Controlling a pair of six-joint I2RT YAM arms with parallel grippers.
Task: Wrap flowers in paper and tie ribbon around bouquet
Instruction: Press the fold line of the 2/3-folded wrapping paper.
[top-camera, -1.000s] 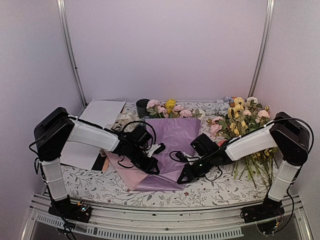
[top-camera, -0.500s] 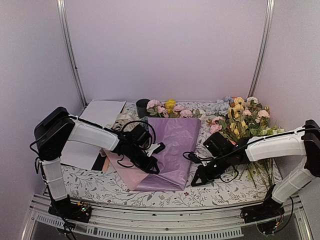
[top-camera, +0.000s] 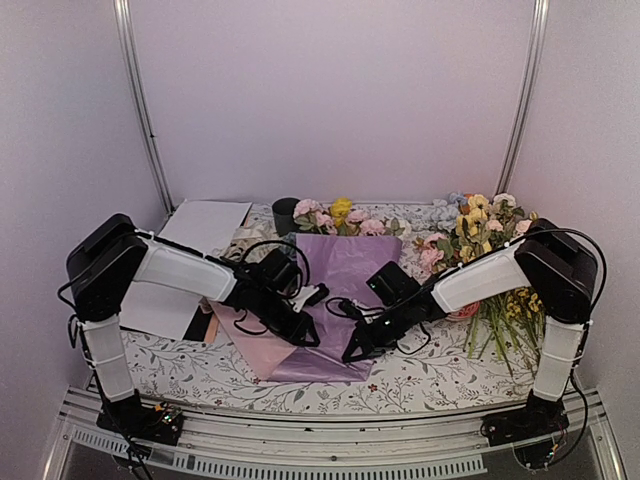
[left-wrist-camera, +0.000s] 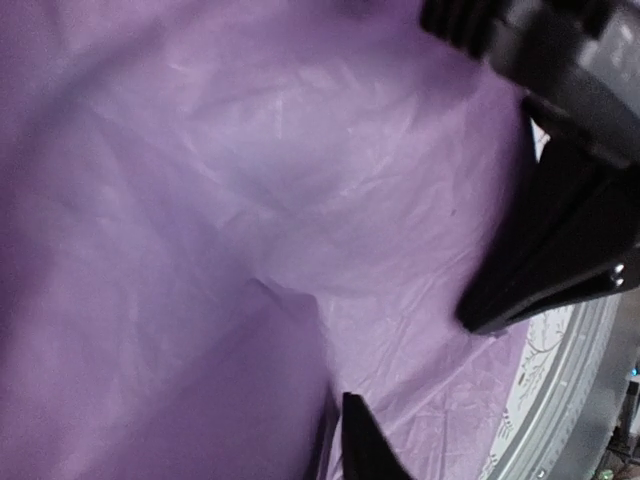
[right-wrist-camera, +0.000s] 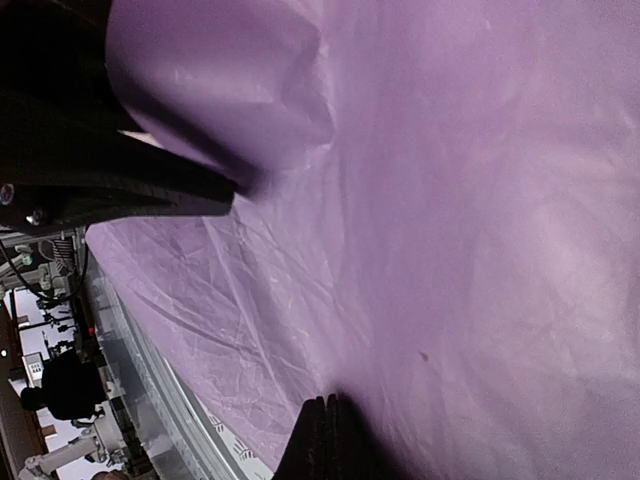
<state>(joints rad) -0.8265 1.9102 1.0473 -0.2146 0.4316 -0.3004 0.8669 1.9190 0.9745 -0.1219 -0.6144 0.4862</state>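
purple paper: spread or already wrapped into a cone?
Spread. The paper lies open on the table, no cone; the flowers sit beyond its far edge, unwrapped.

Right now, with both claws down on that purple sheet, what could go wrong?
1. The left gripper and the right gripper sit close together at the near edge of the paper; they might bump.
2. The paper looks thin and creased, and it humps up against the left gripper, so a pull could tear it.
3. The right arm lies beside the loose flower pile and could sweep stems aside.
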